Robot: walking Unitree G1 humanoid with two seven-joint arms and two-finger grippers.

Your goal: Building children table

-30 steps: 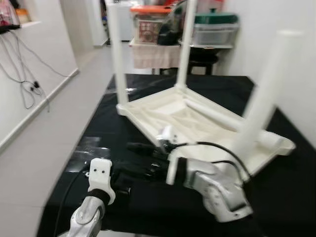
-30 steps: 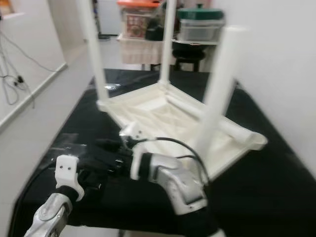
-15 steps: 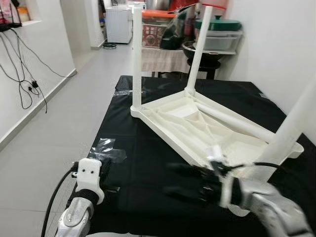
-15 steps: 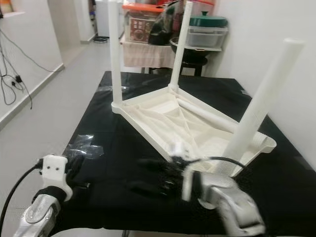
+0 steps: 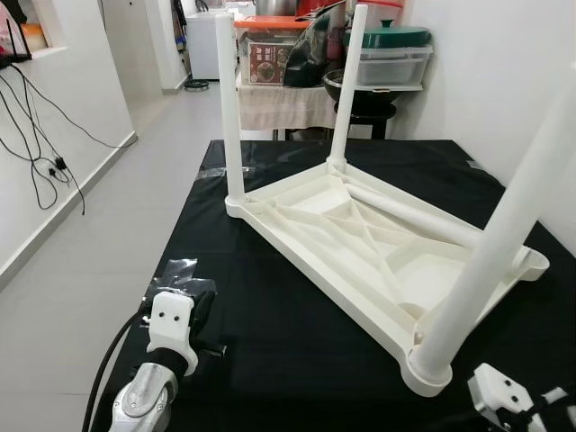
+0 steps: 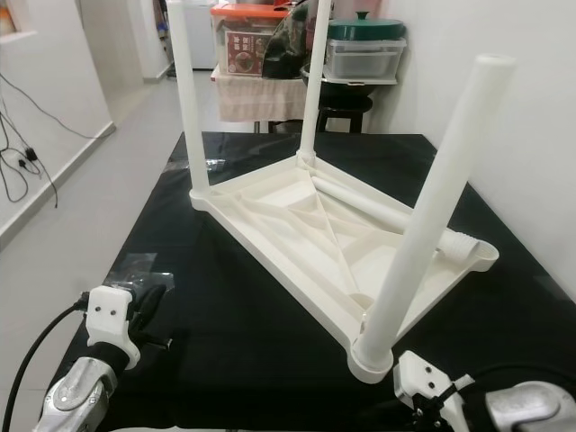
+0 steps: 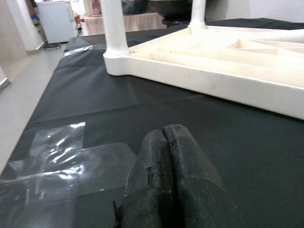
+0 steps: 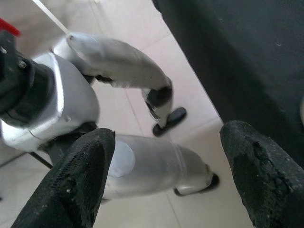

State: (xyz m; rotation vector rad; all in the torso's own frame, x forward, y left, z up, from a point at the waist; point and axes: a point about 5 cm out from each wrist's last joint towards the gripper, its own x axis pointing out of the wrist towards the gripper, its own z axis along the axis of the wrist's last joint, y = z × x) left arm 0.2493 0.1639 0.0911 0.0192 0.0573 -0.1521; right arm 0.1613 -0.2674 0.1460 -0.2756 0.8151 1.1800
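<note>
home: fridge (image 5: pixel 202 40), storage boxes (image 5: pixel 389 65)

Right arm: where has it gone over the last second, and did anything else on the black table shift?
The right arm has pulled back from over the black table, near the upturned white children's table, to the near edge; its end effector now hangs open over the floor. The left end effector stays shut, low over the black table. The children's table looks unmoved, three legs upright and a fourth lying in it.
</note>
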